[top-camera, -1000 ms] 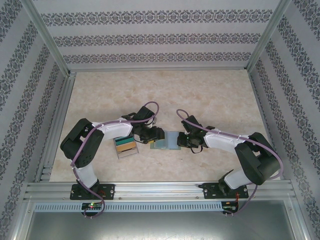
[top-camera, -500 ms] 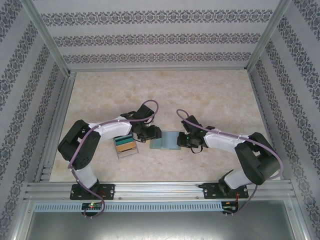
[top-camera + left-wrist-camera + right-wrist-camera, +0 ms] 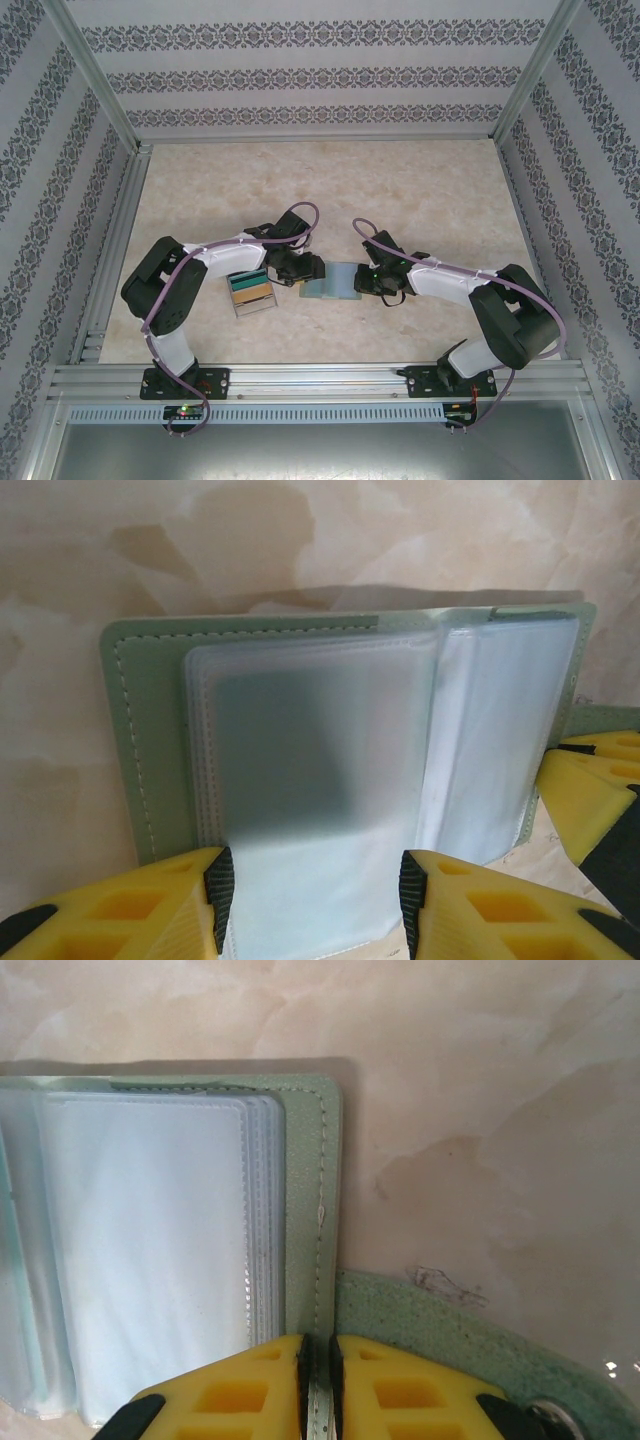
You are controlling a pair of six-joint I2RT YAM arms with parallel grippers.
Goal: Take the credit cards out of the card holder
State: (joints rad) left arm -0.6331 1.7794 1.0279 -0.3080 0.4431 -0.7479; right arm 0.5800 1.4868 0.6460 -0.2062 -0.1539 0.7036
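Note:
The sage-green card holder (image 3: 332,284) lies open on the table between my grippers. In the left wrist view its left leaf (image 3: 150,730) carries frosted clear sleeves (image 3: 320,740). My left gripper (image 3: 306,268) is open, its pads apart over the lower part of the top sleeve (image 3: 315,895). A darker patch shows behind that sleeve; I cannot tell whether it is a credit card. My right gripper (image 3: 366,282) is shut on the stitched edge of the right leaf (image 3: 305,1160), the green edge pinched between its pads (image 3: 318,1355). The holder's tab (image 3: 430,1310) lies flat beside it.
A clear tray of staggered coloured cards (image 3: 250,291) stands just left of the left gripper. The right gripper's yellow finger (image 3: 580,790) shows at the holder's far edge. Patterned walls and a metal frame (image 3: 110,250) ring the marble table (image 3: 330,190).
The left arm's elbow swung slightly left and came back; its gripper stays at the holder's left side. The right arm and the holder have not moved.

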